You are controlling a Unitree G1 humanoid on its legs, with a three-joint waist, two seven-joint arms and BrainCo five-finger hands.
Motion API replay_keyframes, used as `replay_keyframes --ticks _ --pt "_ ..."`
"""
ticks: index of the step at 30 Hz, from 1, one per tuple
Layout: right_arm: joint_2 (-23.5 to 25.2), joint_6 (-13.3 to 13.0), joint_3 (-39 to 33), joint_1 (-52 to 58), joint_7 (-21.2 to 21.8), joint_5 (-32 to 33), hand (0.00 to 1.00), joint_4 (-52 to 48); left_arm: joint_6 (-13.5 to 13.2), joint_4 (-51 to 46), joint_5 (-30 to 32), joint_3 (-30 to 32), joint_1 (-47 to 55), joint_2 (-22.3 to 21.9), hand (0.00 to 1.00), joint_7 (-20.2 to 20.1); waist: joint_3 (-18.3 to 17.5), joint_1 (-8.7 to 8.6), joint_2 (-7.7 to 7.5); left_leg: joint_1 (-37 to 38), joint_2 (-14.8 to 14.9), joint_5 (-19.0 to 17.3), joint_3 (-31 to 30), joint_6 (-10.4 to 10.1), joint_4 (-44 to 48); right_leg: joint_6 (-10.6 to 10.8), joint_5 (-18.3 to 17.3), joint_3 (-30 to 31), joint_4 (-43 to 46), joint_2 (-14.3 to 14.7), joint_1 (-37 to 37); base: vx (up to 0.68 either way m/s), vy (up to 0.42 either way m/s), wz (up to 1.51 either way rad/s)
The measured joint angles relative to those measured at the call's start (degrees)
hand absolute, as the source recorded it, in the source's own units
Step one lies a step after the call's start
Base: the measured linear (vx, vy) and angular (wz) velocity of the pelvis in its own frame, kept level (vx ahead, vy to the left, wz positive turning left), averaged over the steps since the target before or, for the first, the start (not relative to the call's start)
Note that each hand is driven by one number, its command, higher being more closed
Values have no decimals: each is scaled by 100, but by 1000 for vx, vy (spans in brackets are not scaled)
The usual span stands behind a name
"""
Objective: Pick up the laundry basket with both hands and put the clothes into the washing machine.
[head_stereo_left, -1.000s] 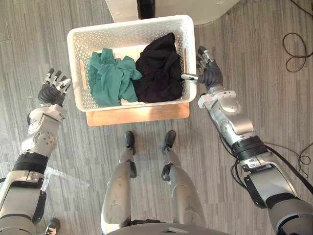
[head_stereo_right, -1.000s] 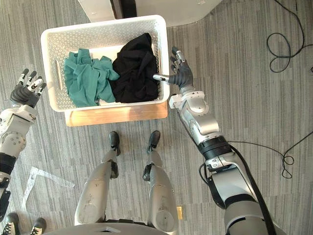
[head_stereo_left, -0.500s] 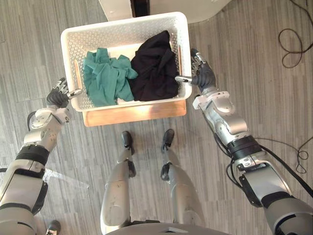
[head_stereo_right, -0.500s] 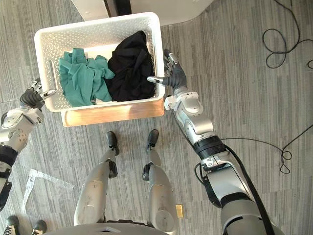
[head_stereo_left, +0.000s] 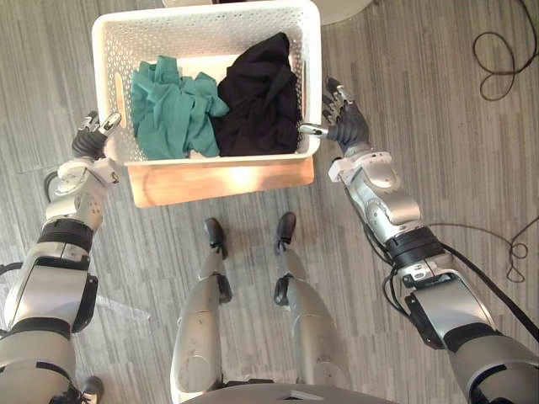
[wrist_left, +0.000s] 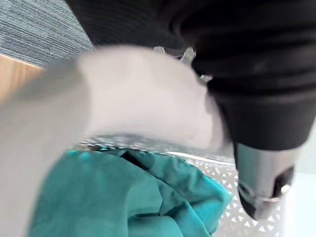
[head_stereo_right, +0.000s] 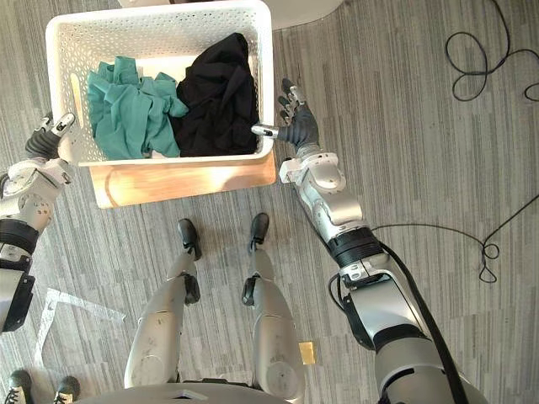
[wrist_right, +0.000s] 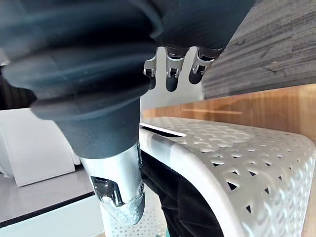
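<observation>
The white laundry basket (head_stereo_left: 194, 34) sits on a wooden board (head_stereo_left: 219, 181) on the grey plank floor, and a white appliance (head_stereo_right: 295, 8) stands just past its far edge. Inside the basket, a teal bundle of clothes (head_stereo_left: 173, 114) lies toward its left wall and a black heap (head_stereo_left: 257, 97) toward its right, the two touching. The right hand (head_stereo_left: 345, 126) is at the basket's right wall, spread wide, with the thumb laid over the rim and the fingers (wrist_right: 168, 66) straight outside it. The left hand (head_stereo_left: 87, 143) is up against the left wall by the rim; I cannot tell whether it has closed.
</observation>
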Motion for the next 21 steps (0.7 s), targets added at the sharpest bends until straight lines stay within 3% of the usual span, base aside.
replay_keyframes --ticks 9,15,21 --pt "-306 -55 -154 36 -35 460 0 -468 3 -71 -4 37 20 0 0 21 -13 -24 -65 77 -4 36 59 12 -64 39 34 36 -7 5 16 -1 20 -3" --pt "-679 -66 -144 -834 -188 868 0 -458 15 -108 -8 217 94 -2 0 21 -12 -80 -75 97 11 38 110 12 -61 54 63 70 -15 16 15 -3 21 -4" --pt "-887 20 531 -1702 -229 902 0 -144 77 -114 -72 187 109 -7 0 10 -14 -80 -87 169 40 53 109 15 -65 50 68 68 -28 42 90 0 0 0"
